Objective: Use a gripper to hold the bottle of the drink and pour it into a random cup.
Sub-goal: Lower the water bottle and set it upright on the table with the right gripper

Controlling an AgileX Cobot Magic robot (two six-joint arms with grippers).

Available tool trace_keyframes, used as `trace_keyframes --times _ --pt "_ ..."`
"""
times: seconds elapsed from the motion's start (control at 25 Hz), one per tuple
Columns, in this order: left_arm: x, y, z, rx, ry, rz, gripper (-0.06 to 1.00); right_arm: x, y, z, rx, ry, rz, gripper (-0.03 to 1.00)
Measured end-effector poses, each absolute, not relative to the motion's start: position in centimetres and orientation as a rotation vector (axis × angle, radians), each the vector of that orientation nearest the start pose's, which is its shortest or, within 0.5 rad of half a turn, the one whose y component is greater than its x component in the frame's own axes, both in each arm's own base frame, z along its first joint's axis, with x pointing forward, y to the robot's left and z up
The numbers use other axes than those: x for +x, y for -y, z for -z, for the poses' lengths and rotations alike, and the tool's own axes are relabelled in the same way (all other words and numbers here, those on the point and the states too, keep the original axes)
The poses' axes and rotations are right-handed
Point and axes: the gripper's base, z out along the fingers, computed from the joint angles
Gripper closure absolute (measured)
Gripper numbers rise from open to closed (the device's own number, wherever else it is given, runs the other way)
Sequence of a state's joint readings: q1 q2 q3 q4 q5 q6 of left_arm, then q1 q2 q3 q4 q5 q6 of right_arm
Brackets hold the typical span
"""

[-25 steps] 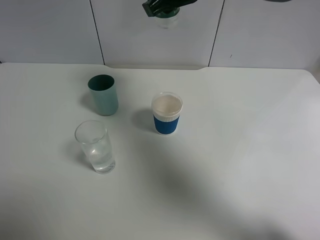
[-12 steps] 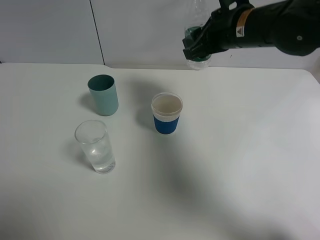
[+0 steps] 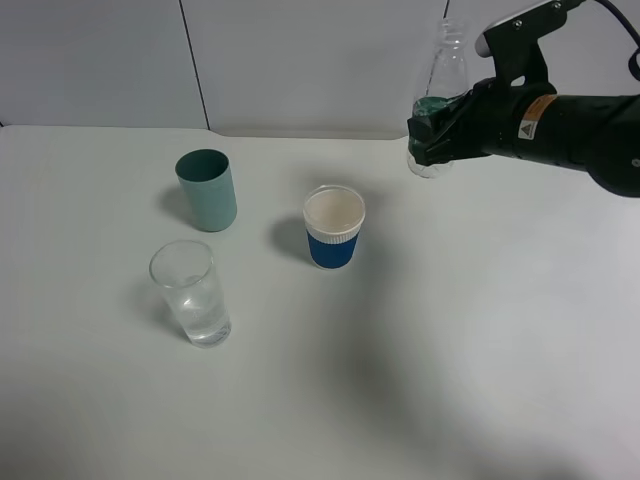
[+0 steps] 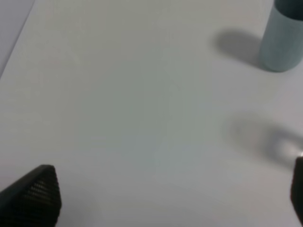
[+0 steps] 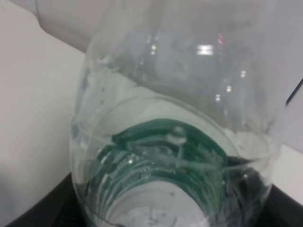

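Standing upright, neck up, the bottle (image 3: 440, 95) sits clamped in the right gripper (image 3: 432, 135).

We are seeing the right gripper (image 3: 432, 135) hanging above the far right part of the table (image 3: 480, 330), with the bottle (image 3: 441, 75) standing upright in it, neck above the jaws, base below them. The paper cup (image 3: 334, 226) is sitting left of the gripper and nearer the camera. The opaque cup (image 3: 207, 189) is standing farther left, well apart. The glass tumbler (image 3: 191, 293) is standing farthest from the gripper, left and nearest the camera, in front of the opaque cup.
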State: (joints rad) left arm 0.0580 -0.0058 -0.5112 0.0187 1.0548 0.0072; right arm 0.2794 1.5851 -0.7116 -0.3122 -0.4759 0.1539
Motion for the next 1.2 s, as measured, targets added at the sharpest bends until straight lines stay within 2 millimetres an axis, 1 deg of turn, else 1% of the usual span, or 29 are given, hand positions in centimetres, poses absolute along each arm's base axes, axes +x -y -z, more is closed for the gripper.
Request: trace_keyframes --times 0.04,0.16,0.28,0.4,0.52,0.64,0.72,0.92,1.0,1.2 --pt "-0.7 -0.1 -28.1 -0.052 -2.021 -0.064 -0.04 30.5 -10.1 -21.4 -0.477 -1.844 -0.239 0.42" --pt "-0.7 -0.1 -28.1 -0.052 -2.021 -0.064 -0.04 29.6 -9.0 -20.7 -0.475 -1.745 -0.235 0.42" --pt "-0.7 -0.1 -28.1 -0.052 -2.021 -0.064 -0.04 29.4 -8.4 -20.4 -0.462 -1.744 -0.212 0.42" --pt "-0.7 -0.1 -28.1 -0.052 -2.021 -0.064 -0.04 29.5 -8.2 -20.2 -0.444 -1.754 -0.206 0.42" --pt "-0.7 -0.1 -28.1 -0.052 -2.021 -0.064 -0.04 29.9 -8.2 -18.8 -0.432 -1.799 -0.199 0.42" --pt "-0.7 -0.1 -28.1 -0.052 -2.021 -0.064 -0.04 30.4 -8.3 -16.5 -0.443 -1.851 -0.202 0.42" --pt "-0.7 -0.1 -28.1 -0.052 -2.021 -0.064 -0.04 30.7 -8.4 -15.6 -0.442 -1.85 -0.214 0.42" --pt "-0.7 -0.1 -28.1 -0.052 -2.021 -0.064 -0.04 31.0 -8.6 -14.1 -0.436 -1.841 -0.234 0.42" --pt "-0.7 -0.1 -28.1 -0.052 -2.021 -0.064 -0.04 31.1 -8.7 -12.7 -0.449 -1.872 -0.231 0.42" --pt "-0.7 -0.1 -28.1 -0.052 -2.021 -0.064 -0.04 31.1 -8.7 -10.9 -0.481 -1.898 -0.219 0.42"
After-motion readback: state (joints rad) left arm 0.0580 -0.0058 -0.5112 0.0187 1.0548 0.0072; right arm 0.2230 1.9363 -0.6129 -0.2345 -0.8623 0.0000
